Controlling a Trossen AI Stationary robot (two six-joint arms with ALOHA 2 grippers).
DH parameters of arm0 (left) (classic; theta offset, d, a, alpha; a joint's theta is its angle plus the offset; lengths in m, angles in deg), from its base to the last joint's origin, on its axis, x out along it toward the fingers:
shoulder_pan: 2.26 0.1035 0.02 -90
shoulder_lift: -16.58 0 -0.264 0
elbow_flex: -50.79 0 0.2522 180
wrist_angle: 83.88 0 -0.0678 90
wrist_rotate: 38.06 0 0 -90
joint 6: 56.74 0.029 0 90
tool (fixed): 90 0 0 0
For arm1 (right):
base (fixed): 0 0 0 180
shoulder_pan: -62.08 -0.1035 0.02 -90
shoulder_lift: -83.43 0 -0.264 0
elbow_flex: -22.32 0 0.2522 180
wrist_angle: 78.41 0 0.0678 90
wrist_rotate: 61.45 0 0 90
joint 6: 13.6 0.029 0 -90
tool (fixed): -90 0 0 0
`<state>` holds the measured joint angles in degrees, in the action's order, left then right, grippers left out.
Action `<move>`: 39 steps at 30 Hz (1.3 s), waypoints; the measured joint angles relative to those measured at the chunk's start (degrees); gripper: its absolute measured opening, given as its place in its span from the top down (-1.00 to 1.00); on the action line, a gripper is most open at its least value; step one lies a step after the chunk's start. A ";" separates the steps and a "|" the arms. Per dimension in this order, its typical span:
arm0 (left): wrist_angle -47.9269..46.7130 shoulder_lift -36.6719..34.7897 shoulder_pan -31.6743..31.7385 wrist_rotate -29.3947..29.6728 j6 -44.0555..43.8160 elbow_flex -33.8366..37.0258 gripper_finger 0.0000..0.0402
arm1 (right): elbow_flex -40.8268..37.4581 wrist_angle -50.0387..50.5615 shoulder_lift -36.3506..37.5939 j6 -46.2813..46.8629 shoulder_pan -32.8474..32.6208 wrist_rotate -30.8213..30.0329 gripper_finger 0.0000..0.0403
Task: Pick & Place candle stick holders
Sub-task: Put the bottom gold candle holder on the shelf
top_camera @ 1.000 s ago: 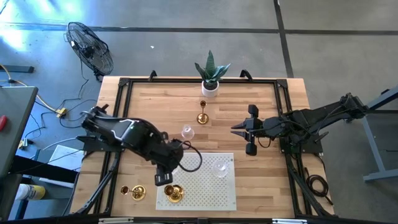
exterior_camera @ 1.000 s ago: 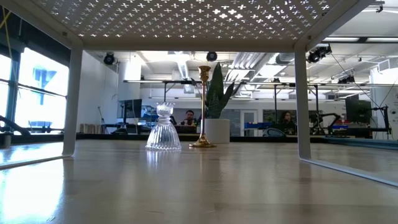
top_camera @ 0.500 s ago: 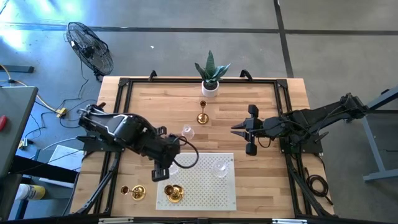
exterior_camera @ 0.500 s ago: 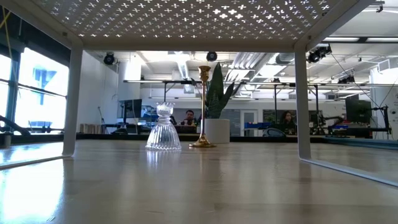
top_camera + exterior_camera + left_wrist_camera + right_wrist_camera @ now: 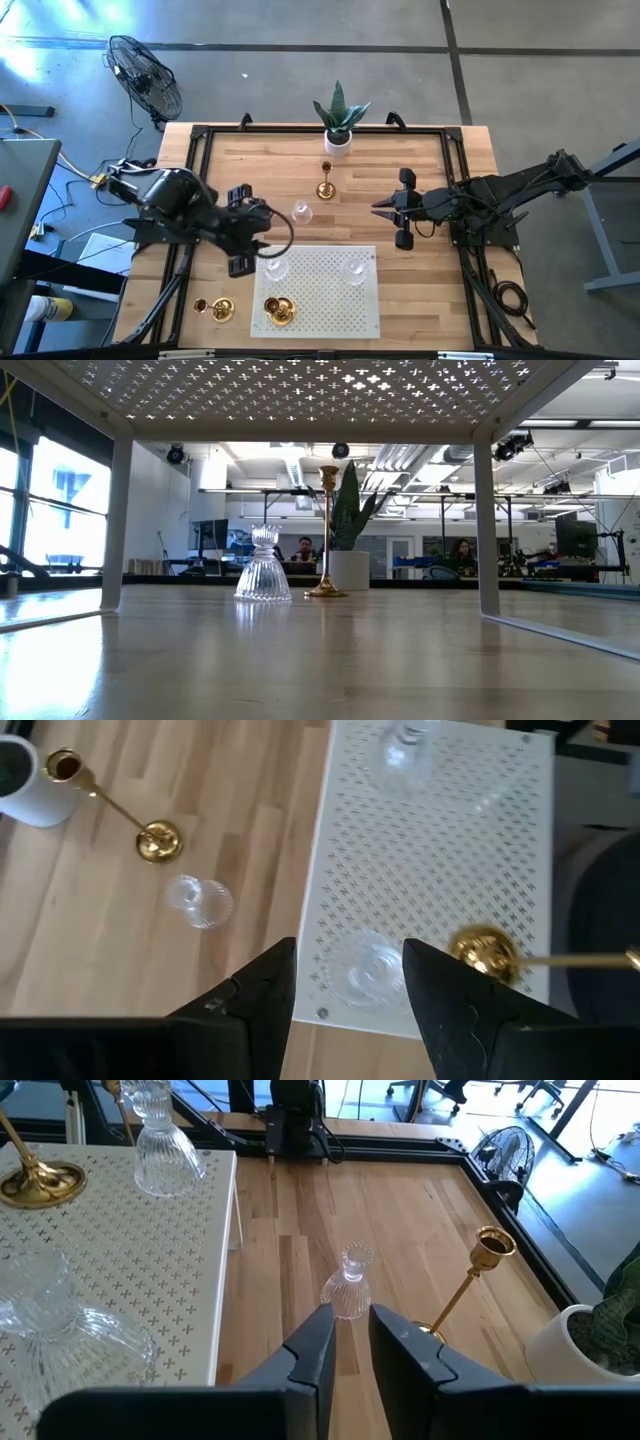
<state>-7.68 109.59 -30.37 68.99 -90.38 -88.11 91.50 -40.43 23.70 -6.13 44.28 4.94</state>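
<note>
Three holders stand on the white perforated mat (image 5: 325, 290): a clear glass one (image 5: 275, 268) at its far left corner, a gold one (image 5: 280, 310) near its near left corner, and a clear glass one (image 5: 352, 268). On the bare table stand a gold holder (image 5: 220, 310) left of the mat, a glass one (image 5: 301, 212) and a tall gold one (image 5: 326, 185). My left gripper (image 5: 262, 228) is open and empty, above and left of the corner glass holder (image 5: 365, 965). My right gripper (image 5: 380, 209) waits slightly open at centre right.
A white pot with a green plant (image 5: 338, 128) stands at the far edge, behind the tall gold holder. The mat is raised on legs (image 5: 487, 520), with the table glass holder (image 5: 263, 565) showing beneath it. The table glass holder and the tall gold one stand between the two arms.
My left gripper has drawn back from over the mat's near left part toward the table's far and left edges. The glass holder at the mat's far left corner, covered by the arm before, now shows standing clear of the gripper.
</note>
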 joint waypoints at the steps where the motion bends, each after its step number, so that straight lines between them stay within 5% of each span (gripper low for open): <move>1: 0.01 -0.24 -0.66 -0.43 0.32 0.00 0.11 | 0.00 0.00 0.00 0.00 0.02 0.00 0.71; 13: 0.07 -2.81 -13.39 -0.23 -1.31 0.20 0.11 | 0.00 0.00 0.00 0.07 0.00 0.00 0.71; 21: 0.06 -2.88 -22.00 -7.19 -2.97 6.64 0.11 | 0.00 -0.02 0.00 0.04 0.01 0.00 0.71; 27: 0.00 -2.86 -23.44 -8.04 -13.07 13.34 0.11 | 0.00 -0.04 0.00 0.19 0.00 0.00 0.71; 39: -0.05 -2.86 -23.33 -23.17 -44.20 25.53 0.11 | 0.00 -0.50 0.00 0.20 0.00 -0.44 0.71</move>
<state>-7.72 106.73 -53.70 45.82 -134.58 -62.58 91.50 -40.92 23.70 -5.94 44.28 4.50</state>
